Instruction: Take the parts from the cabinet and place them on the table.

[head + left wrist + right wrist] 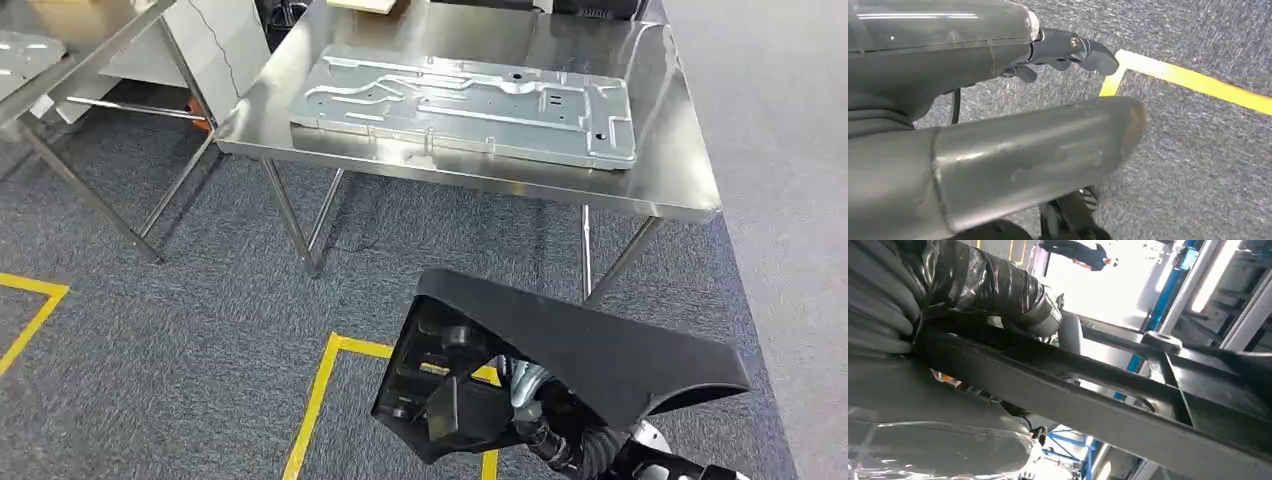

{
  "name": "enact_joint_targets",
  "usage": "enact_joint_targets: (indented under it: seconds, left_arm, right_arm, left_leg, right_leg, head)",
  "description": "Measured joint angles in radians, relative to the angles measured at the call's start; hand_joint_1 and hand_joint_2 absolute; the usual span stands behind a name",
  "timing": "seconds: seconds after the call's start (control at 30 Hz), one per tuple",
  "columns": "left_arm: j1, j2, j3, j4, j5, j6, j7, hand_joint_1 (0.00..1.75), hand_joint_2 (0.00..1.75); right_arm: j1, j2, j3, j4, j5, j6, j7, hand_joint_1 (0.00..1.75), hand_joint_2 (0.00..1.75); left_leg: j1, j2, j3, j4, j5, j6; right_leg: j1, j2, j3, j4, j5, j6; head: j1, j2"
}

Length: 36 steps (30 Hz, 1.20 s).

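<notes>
1. The right hand [948,405] grips a black plastic part [560,370], a large angular piece with a flat top and an open ribbed underside. In the right wrist view the grey thumb and ribbed cover press against the part's long dark edge; the fingers are hidden behind it.
2. The left hand [998,150] hangs over the carpet with nothing in it. The thick thumb points forward and the dark fingers [1083,50] are stretched out apart from the thumb.
3. The black part is short of the steel table [680,150], level with its near right leg, with carpet between them.
4. A flat grey metal panel [470,105] lies along the middle of the table, near the front edge. Bare steel shows on the table to the right of the panel.
5. Yellow tape lines [320,400] mark the carpet in front of the table, just left of the black part.
6. A second metal frame [90,60] stands left of the table, with a gap of carpet between them.
</notes>
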Motion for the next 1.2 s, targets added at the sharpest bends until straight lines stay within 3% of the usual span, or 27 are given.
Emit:
enact_joint_targets:
  seconds: [0.03,0.1,0.13,0.17,0.2,0.27,0.33,0.43,0.47,0.5,0.53,0.6,0.63,0.67,0.7,0.73,0.77,0.83,0.87,0.93,0.97,1.0,1.03,1.07,1.13,1.17,1.2]
  left_arm:
    - [0.001,0.001,0.000,0.000,0.000,0.000,0.000,0.00,0.00]
    - [0.001,0.002,0.001,0.000,0.000,0.000,-0.002,0.00,0.00]
    - [0.001,0.005,0.002,0.000,-0.002,0.000,-0.003,0.00,0.00]
    - [0.000,0.005,0.002,0.000,-0.004,0.000,-0.003,0.00,0.00]
    - [-0.001,0.005,0.002,0.000,-0.005,0.000,-0.003,0.00,0.00]
    - [0.001,0.007,0.003,0.000,-0.007,0.000,-0.006,0.00,0.00]
    - [-0.001,0.003,0.005,0.000,-0.009,-0.002,-0.007,0.00,0.00]
    - [-0.002,0.003,0.006,0.000,-0.010,-0.003,-0.008,0.00,0.00]
    - [-0.001,0.003,0.006,0.000,-0.010,-0.004,-0.008,0.00,0.00]
    - [0.001,0.003,0.006,0.000,-0.010,-0.004,-0.008,0.00,0.00]
    - [0.001,0.003,0.006,0.000,-0.010,-0.004,-0.008,0.00,0.00]
    - [0.000,0.003,0.006,0.000,-0.013,-0.004,-0.008,0.00,0.00]
    - [0.003,0.003,0.007,0.000,-0.014,-0.004,-0.008,0.00,0.00]
    - [0.000,0.003,0.007,0.000,-0.014,-0.004,-0.006,0.00,0.00]
    - [-0.002,0.003,0.007,0.000,-0.016,-0.004,-0.006,0.00,0.00]
    - [-0.002,0.003,0.007,0.000,-0.018,-0.004,-0.006,0.00,0.00]
    - [-0.003,0.003,0.007,0.000,-0.018,-0.004,-0.007,0.00,0.00]
    - [-0.008,0.002,0.007,0.000,-0.019,-0.004,-0.006,0.00,0.00]
    - [-0.012,0.002,0.007,0.000,-0.020,-0.006,-0.007,0.00,0.00]
    - [-0.010,0.003,0.007,0.000,-0.019,-0.006,-0.007,0.00,0.00]
    - [-0.006,0.003,0.007,0.000,-0.019,-0.006,-0.006,0.00,0.00]
    - [-0.004,0.004,0.007,0.000,-0.019,-0.006,-0.006,0.00,0.00]
    - [-0.003,0.004,0.007,0.000,-0.019,-0.006,-0.006,0.00,0.00]
    - [-0.004,0.004,0.007,0.000,-0.019,-0.006,-0.006,0.00,0.00]
    - [-0.005,0.006,0.007,0.000,-0.019,-0.006,-0.007,0.00,0.00]
    - [-0.003,0.008,0.007,0.000,-0.019,-0.006,-0.007,0.00,0.00]
    - [-0.003,0.008,0.008,0.000,-0.020,-0.005,-0.006,0.00,0.00]
  right_arm:
    - [0.000,0.000,0.000,0.000,0.000,0.000,0.000,1.66,1.75]
    - [0.000,0.000,0.000,0.000,0.000,0.000,0.000,1.66,1.75]
    - [0.000,0.000,0.000,0.000,0.000,0.000,0.000,1.66,1.75]
    - [-0.002,0.000,0.000,0.000,0.000,-0.001,-0.001,1.66,1.75]
    - [-0.001,0.000,0.000,0.000,0.000,-0.002,-0.001,1.66,1.75]
    - [-0.001,0.000,0.000,0.000,0.001,-0.002,-0.001,1.66,1.75]
    - [-0.003,0.000,0.000,-0.001,0.004,-0.002,-0.003,1.66,1.75]
    - [-0.005,0.000,0.000,-0.002,0.010,-0.006,-0.006,1.66,1.75]
    - [-0.006,0.000,0.000,-0.002,0.011,-0.007,-0.007,1.66,1.75]
    - [-0.005,0.000,0.000,-0.002,0.011,-0.007,-0.007,1.66,1.75]
    - [-0.006,0.000,0.000,-0.002,0.010,-0.007,-0.008,1.66,1.75]
    - [-0.009,0.000,0.001,-0.002,0.008,-0.007,-0.008,1.66,1.75]
    - [-0.010,0.000,0.001,-0.002,0.008,-0.008,-0.008,1.66,1.75]
    - [-0.011,0.000,0.001,-0.001,0.007,-0.008,-0.010,1.66,1.75]
    - [-0.015,0.000,0.002,-0.002,0.008,-0.008,-0.009,1.66,1.75]
    - [-0.014,0.001,0.002,-0.003,0.007,-0.008,-0.009,1.66,1.75]
    - [-0.020,0.001,0.003,-0.003,0.007,-0.008,-0.009,1.66,1.75]
    - [-0.024,0.005,0.003,-0.008,0.006,-0.008,-0.010,1.66,1.75]
    - [-0.029,0.005,0.003,-0.009,0.006,-0.008,-0.010,1.66,1.75]
    - [-0.031,0.006,0.003,-0.009,0.006,-0.007,-0.010,1.66,1.75]
    - [-0.030,0.006,0.003,-0.009,0.006,-0.008,-0.009,1.66,1.75]
    - [-0.030,0.006,0.003,-0.008,0.006,-0.008,-0.009,1.66,1.75]
    - [-0.030,0.006,0.003,-0.008,0.007,-0.008,-0.010,1.66,1.75]
    - [-0.030,0.006,0.003,-0.009,0.008,-0.010,-0.010,1.66,1.75]
    - [-0.030,0.006,0.003,-0.009,0.014,-0.015,-0.012,1.66,1.75]
    - [-0.032,0.006,0.003,-0.009,0.014,-0.019,-0.014,1.66,1.75]
    - [-0.031,0.006,0.003,-0.009,0.015,-0.022,-0.016,1.66,1.75]
  left_leg:
    - [-0.002,0.000,0.013,-0.055,0.055,0.004]
    - [-0.010,0.000,0.076,-0.229,0.172,0.023]
    - [-0.016,0.000,0.093,-0.262,0.175,0.038]
    - [-0.017,0.002,0.109,-0.292,0.161,0.036]
    - [-0.019,0.002,0.108,-0.293,0.152,0.037]
    - [-0.017,-0.002,0.120,-0.311,0.147,0.047]
    - [-0.006,-0.003,0.149,-0.323,0.142,0.054]
    - [-0.005,-0.004,0.168,-0.325,0.121,0.056]
    - [-0.003,-0.004,0.177,-0.324,0.111,0.053]
    - [0.000,-0.002,0.191,-0.324,0.100,0.050]
    - [0.003,-0.002,0.209,-0.324,0.088,0.045]
    - [0.011,0.001,0.247,-0.325,0.063,0.033]
    - [0.011,0.003,0.253,-0.330,0.051,0.026]
    - [0.013,0.004,0.271,-0.330,0.045,0.018]
    - [0.012,0.010,0.275,-0.343,0.038,0.008]
    - [0.008,0.014,0.301,-0.352,0.040,0.001]
    - [0.008,0.016,0.306,-0.356,0.051,-0.009]
    - [0.013,0.012,0.292,-0.301,0.045,-0.011]
    - [0.012,0.009,0.254,-0.233,0.034,-0.009]
    - [0.009,0.008,0.149,-0.081,-0.035,-0.009]
    - [0.009,0.008,0.104,-0.032,-0.075,-0.012]
    - [0.008,0.008,0.075,-0.018,-0.091,-0.011]
    - [0.007,0.008,0.063,-0.040,-0.079,-0.008]
    - [0.006,0.008,0.068,-0.097,-0.032,-0.003]
    - [0.002,0.006,0.095,-0.249,0.122,0.007]
    - [-0.005,0.005,0.086,-0.293,0.167,0.010]
    - [-0.006,0.004,0.090,-0.287,0.134,0.016]
  right_leg:
    - [0.002,0.001,0.013,0.005,-0.012,0.001]
    - [0.006,0.001,0.043,0.007,-0.036,0.004]
    - [0.004,0.001,0.048,0.006,-0.045,0.006]
    - [0.011,0.004,0.047,0.011,-0.053,0.015]
    - [0.007,0.003,0.046,0.005,-0.053,0.020]
    - [0.007,0.003,0.057,0.012,-0.049,0.029]
    - [0.004,0.003,0.038,0.069,-0.063,0.041]
    - [-0.019,0.003,-0.108,0.283,-0.140,0.067]
    - [-0.025,0.002,-0.149,0.325,-0.160,0.071]
    - [-0.030,0.001,-0.167,0.321,-0.152,0.076]
    - [-0.035,0.000,-0.165,0.280,-0.119,0.079]
    - [-0.037,-0.009,-0.129,0.133,-0.004,0.081]
    - [-0.036,-0.030,-0.119,0.057,0.085,0.075]
    - [-0.027,-0.038,-0.128,0.062,0.067,0.072]
    - [-0.018,-0.035,-0.122,0.053,0.062,0.057]
    - [-0.018,-0.027,-0.115,0.038,0.068,0.047]
    - [-0.018,-0.020,-0.103,0.035,0.063,0.039]
    - [-0.025,-0.011,-0.071,0.022,0.056,0.025]
    - [-0.023,-0.008,-0.064,0.021,0.049,0.016]
    - [-0.018,0.002,-0.050,0.021,0.033,0.006]
    - [-0.015,0.009,-0.041,0.021,0.025,0.004]
    - [-0.012,0.017,-0.029,0.021,0.016,0.004]
    - [-0.010,0.018,-0.014,0.020,0.005,0.003]
    - [-0.009,0.022,0.004,0.020,-0.006,0.005]
    - [-0.008,0.023,0.030,0.018,-0.029,0.009]
    - [-0.003,0.025,0.041,0.025,-0.037,0.015]
    - [-0.001,0.032,0.039,0.020,-0.048,0.022]
  head:
    - [0.000,0.000]
    - [0.000,0.000]
    - [0.000,0.000]
    - [0.000,0.000]
    - [0.000,0.000]
    - [0.000,0.000]
    - [0.000,0.000]
    - [0.000,0.000]
    - [0.000,0.000]
    - [0.000,0.000]
    - [0.000,0.000]
    - [0.000,0.000]
    - [0.000,0.000]
    - [-0.001,0.000]
    - [0.002,0.000]
    - [0.001,0.000]
    - [0.001,0.000]
    - [0.001,0.000]
    - [0.001,0.000]
    - [0.001,0.000]
    - [0.001,0.000]
    - [0.001,0.000]
    - [0.001,0.000]
    - [0.001,0.000]
    - [0.001,0.000]
    - [0.001,0.000]
    - [0.001,0.000]
